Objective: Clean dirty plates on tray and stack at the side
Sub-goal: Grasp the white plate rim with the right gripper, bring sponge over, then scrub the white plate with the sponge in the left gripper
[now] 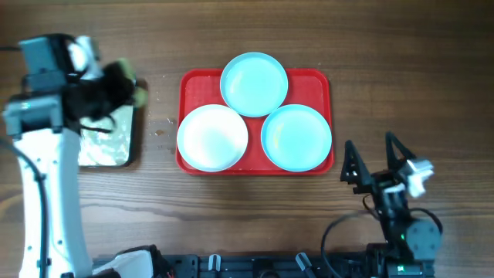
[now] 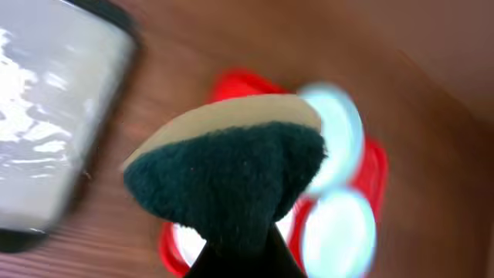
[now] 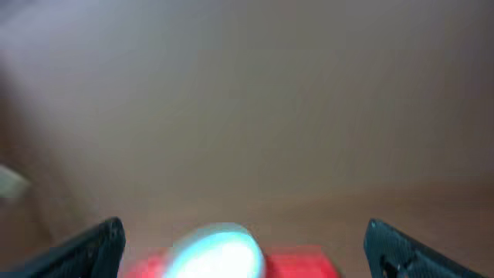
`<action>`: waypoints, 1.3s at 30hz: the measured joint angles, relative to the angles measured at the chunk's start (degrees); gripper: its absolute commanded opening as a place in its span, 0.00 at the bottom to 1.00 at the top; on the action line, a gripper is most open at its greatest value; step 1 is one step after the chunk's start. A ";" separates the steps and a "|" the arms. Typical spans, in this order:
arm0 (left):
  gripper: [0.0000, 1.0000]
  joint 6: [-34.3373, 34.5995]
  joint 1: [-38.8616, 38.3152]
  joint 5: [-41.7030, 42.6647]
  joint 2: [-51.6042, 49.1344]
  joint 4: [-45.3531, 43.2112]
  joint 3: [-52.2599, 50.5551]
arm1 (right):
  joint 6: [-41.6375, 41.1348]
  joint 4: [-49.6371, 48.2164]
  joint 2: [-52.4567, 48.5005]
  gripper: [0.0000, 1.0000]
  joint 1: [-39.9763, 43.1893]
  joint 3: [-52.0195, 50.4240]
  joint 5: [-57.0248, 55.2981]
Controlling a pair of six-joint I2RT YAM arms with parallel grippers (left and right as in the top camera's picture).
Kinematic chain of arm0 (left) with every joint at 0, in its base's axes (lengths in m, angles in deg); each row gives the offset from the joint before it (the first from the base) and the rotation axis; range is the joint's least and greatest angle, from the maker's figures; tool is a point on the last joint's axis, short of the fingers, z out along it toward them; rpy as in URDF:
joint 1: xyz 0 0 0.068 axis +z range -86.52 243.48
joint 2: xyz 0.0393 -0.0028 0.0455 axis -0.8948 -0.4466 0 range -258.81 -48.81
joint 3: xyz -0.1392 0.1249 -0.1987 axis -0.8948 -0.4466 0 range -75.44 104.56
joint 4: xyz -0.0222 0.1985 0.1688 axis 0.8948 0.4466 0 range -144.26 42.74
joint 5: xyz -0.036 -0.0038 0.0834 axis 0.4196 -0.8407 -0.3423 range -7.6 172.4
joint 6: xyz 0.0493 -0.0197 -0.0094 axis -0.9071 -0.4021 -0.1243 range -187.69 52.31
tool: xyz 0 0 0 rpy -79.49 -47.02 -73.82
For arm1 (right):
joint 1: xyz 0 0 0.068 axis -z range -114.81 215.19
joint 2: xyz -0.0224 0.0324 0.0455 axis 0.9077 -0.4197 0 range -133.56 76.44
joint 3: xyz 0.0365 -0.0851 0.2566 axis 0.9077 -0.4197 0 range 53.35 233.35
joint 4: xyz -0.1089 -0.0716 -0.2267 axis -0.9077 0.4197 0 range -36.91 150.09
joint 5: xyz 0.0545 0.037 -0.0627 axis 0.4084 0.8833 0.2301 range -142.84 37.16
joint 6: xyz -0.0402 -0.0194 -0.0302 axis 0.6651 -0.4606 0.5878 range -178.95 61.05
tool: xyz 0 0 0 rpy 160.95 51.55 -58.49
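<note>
The red tray (image 1: 312,79) lies mid-table and holds three plates: a turquoise plate (image 1: 254,83) at the back, a white plate (image 1: 212,137) front left and a turquoise plate (image 1: 296,137) front right. My left gripper (image 1: 110,86) is shut on a dark green and tan sponge (image 1: 131,89), held above the table left of the tray. In the left wrist view the sponge (image 2: 231,170) hides most of the tray (image 2: 231,83). My right gripper (image 1: 376,164) is open and empty, front right of the tray. The right wrist view is blurred, showing a turquoise plate (image 3: 220,251) between the fingers.
A black-rimmed basin (image 1: 108,143) with a pale, shiny inside stands at the left, partly under my left arm; it also shows in the left wrist view (image 2: 46,131). Bare wooden table lies right of the tray and in front of it.
</note>
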 measured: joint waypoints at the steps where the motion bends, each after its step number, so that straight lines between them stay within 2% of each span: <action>1: 0.04 0.02 -3.32 0.37 -0.50 0.37 -0.39 | -1.46 -4.96 0.02 1.00 0.00 -0.02 1.03; 2: 0.04 0.04 -7.85 0.66 -1.64 -0.24 -1.86 | -3.13 -10.67 0.07 1.00 0.00 0.26 2.36; 3: 0.04 0.04 -11.72 0.81 -2.91 -0.92 -3.61 | -3.39 -11.37 0.07 1.00 0.00 1.16 3.08; 4: 0.04 0.22 -15.85 0.59 -4.44 -2.71 -5.97 | -3.21 -8.09 -0.26 1.00 0.00 3.67 3.74; 7: 0.04 3.50 -23.98 -3.32 -8.07 -6.75 -10.82 | 2.03 15.04 -6.36 1.00 0.00 18.08 6.10; 10: 0.04 6.80 -28.30 -8.46 -11.89 -13.05 -14.95 | 9.53 37.75 -22.43 1.00 0.00 38.84 8.26; 11: 0.04 7.89 -29.11 -9.27 -13.25 -14.38 -15.67 | 12.81 49.24 -30.77 1.00 0.00 48.81 10.14; 13: 0.04 10.21 -30.05 -10.27 -16.26 -15.34 -16.76 | 15.52 57.79 -43.52 1.00 0.02 61.57 13.11; 14: 0.04 10.99 -30.10 -10.60 -17.38 -15.69 -17.05 | 16.24 59.08 -48.02 1.00 0.00 65.72 15.13; 16: 0.36 12.37 -30.08 -11.17 -20.17 -16.15 -17.51 | 16.37 59.12 -58.27 1.00 0.00 73.07 23.74; 17: 0.72 12.83 -30.08 -11.28 -20.90 -16.15 -17.73 | 15.87 58.75 -60.98 0.91 0.00 73.88 28.15; 18: 0.89 13.35 -30.08 -11.32 -21.29 -16.13 -17.88 | 14.23 58.38 -63.71 0.84 0.00 74.16 32.85; 21: 0.87 13.75 -30.08 -11.52 -21.33 -16.22 -17.90 | 10.82 57.02 -71.47 0.78 -1.38 74.40 38.58; 23: 0.83 13.70 -29.90 -11.76 -21.33 -16.57 -17.90 | 9.27 59.04 -76.59 0.69 -5.22 74.44 36.79; 25: 0.67 13.77 -28.83 -12.13 -21.33 -16.55 -17.90 | 7.98 59.60 -80.17 0.51 -11.08 74.44 30.73; 26: 0.60 13.79 -27.45 -12.22 -21.29 -16.52 -17.90 | 6.80 59.49 -82.25 0.50 -14.78 74.44 26.95; 27: 0.57 13.90 -26.12 -12.31 -21.24 -16.39 -17.88 | 5.73 59.21 -83.80 0.48 -17.27 74.44 24.30; 29: 0.56 14.25 -22.80 -12.39 -21.09 -14.78 -17.88 | 3.61 57.57 -89.20 0.40 -22.60 74.44 18.38; 31: 0.55 14.25 -21.03 -12.37 -21.07 -13.42 -17.88 | 2.73 56.83 -91.86 0.40 -23.78 74.44 15.80; 32: 0.56 14.23 -20.13 -12.37 -21.05 -13.00 -17.88 | 2.38 55.84 -96.32 0.40 -24.98 74.44 14.78; 35: 0.59 14.23 -19.12 -11.23 -21.05 -12.94 -17.88 | 2.19 51.06 -105.22 0.41 -26.69 74.44 13.29; 39: 0.65 14.23 -19.15 -9.57 -21.00 -12.90 -17.88 | 1.92 47.04 -110.97 0.41 -28.33 74.44 11.80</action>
